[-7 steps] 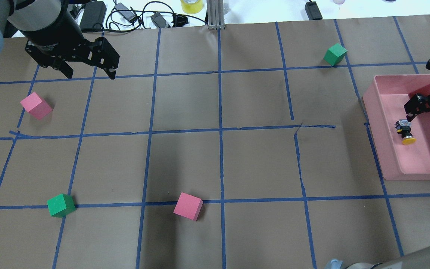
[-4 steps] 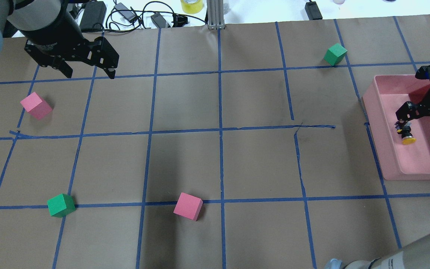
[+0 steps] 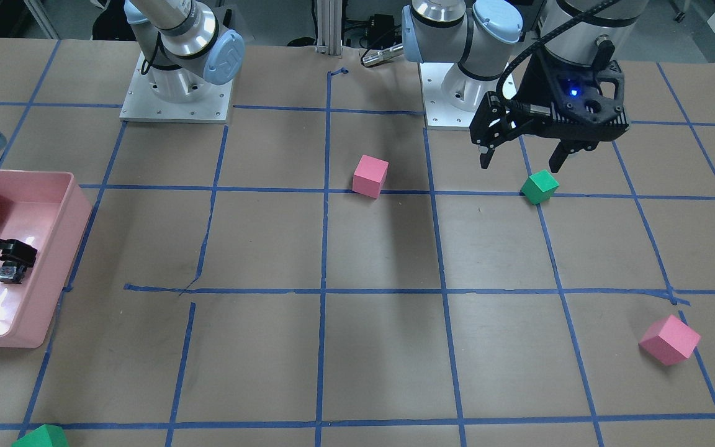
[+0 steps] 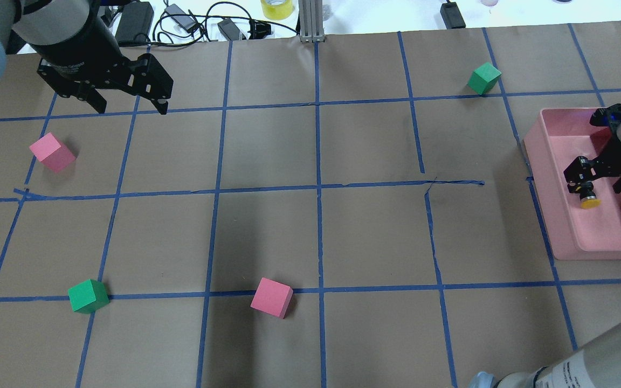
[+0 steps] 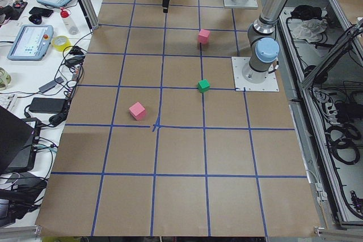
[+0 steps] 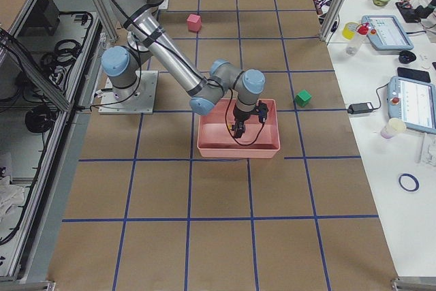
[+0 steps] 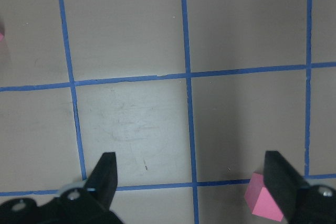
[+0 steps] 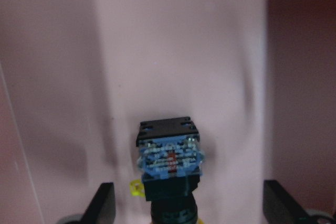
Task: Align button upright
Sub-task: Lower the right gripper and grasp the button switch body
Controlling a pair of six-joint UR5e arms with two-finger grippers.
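Inside the tray (image 4: pixel 538 161), the button (image 4: pixel 589 197) lies toppled; right gripper (image 4: pixel 600 184) straddles it, fingers spread, so gripping and righting remain.

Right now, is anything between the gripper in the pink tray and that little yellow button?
Nothing. The right wrist view shows the button between the fingers of the open right gripper, with only bare pink tray floor in the gaps.

Two pink cubes (image 4: pixel 52 152) (image 4: pixel 271 297), two green cubes (image 4: pixel 484 78) (image 4: pixel 88 296), one pink tray (image 4: pixel 556 205), one button (image 4: pixel 590 196).
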